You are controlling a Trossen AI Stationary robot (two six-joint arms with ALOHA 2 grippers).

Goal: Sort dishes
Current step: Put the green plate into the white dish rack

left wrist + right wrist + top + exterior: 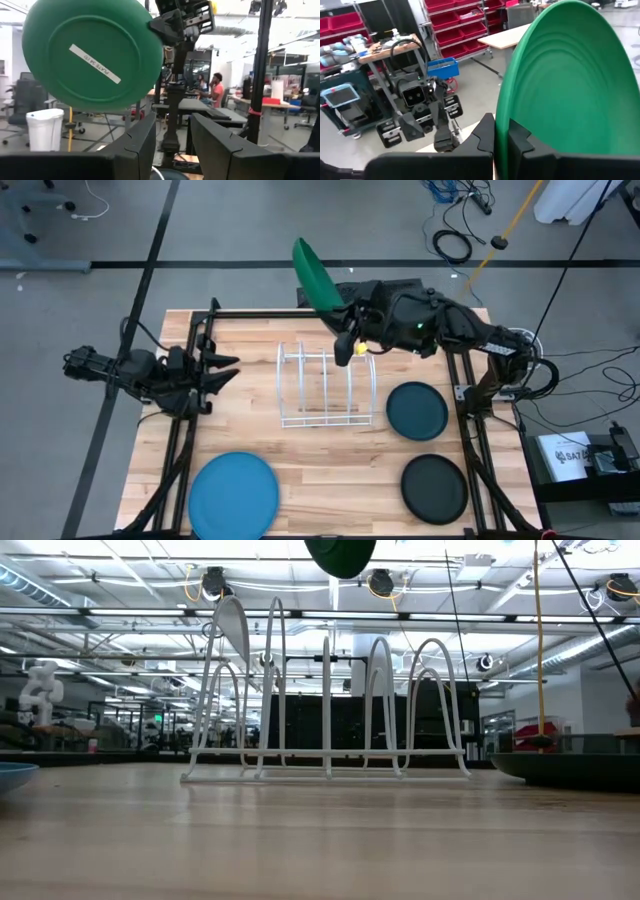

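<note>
My right gripper (340, 315) is shut on the large green plate (315, 275), which it holds on edge high above the far side of the white wire rack (325, 385). In the low view only the plate's lower edge (340, 555) shows, above the rack (325, 710). The light blue plate (233, 495), the dark teal plate (417, 410) and the black plate (435, 488) lie flat on the table. My left gripper (228, 370) waits open and empty at the table's left, pointing toward the rack. My right gripper pinches the green plate's rim (501, 132) between its two fingers, one finger (482, 137) on the plate's underside and one (520, 142) on its hollow top face. The fingers come roughly level from the table's right. The plate (90, 55) stands on edge, lifted clear.
The wire rack stands at the table's middle with its slots holding nothing. The light blue plate lies near the front left, the black plate at the front right, the teal plate right of the rack. Bare wood lies in front of the rack.
</note>
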